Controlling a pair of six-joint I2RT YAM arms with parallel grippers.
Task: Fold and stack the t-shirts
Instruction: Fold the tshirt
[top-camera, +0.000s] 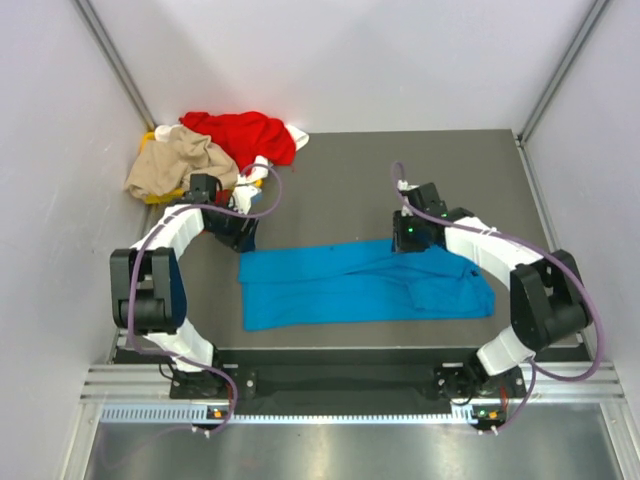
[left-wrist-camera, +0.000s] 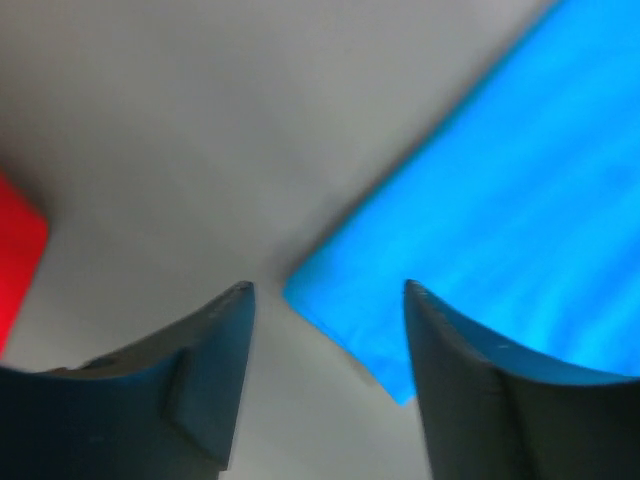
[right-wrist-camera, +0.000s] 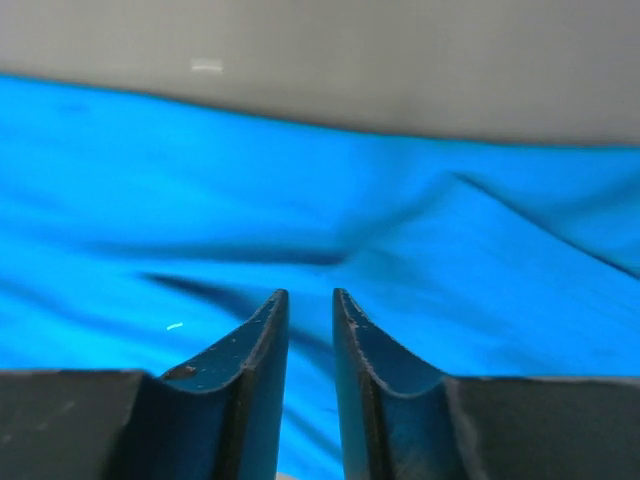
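Note:
A bright blue t-shirt (top-camera: 360, 285), folded into a long band, lies flat across the middle of the table. My left gripper (top-camera: 238, 232) hangs over its far left corner. In the left wrist view that gripper (left-wrist-camera: 328, 285) is open, and the corner of the blue t-shirt (left-wrist-camera: 520, 200) lies on the table between the fingers, untouched. My right gripper (top-camera: 410, 236) is at the shirt's far edge on the right. In the right wrist view its jaws (right-wrist-camera: 310, 295) stand a narrow gap apart just above the blue cloth (right-wrist-camera: 480, 250), with nothing pinched.
A pile sits at the back left corner: a red t-shirt (top-camera: 245, 135), a beige one (top-camera: 175, 165), white cloth (top-camera: 297, 137) and a bit of yellow tray (top-camera: 160, 197). A red edge (left-wrist-camera: 15, 260) shows in the left wrist view. Walls enclose the table on three sides.

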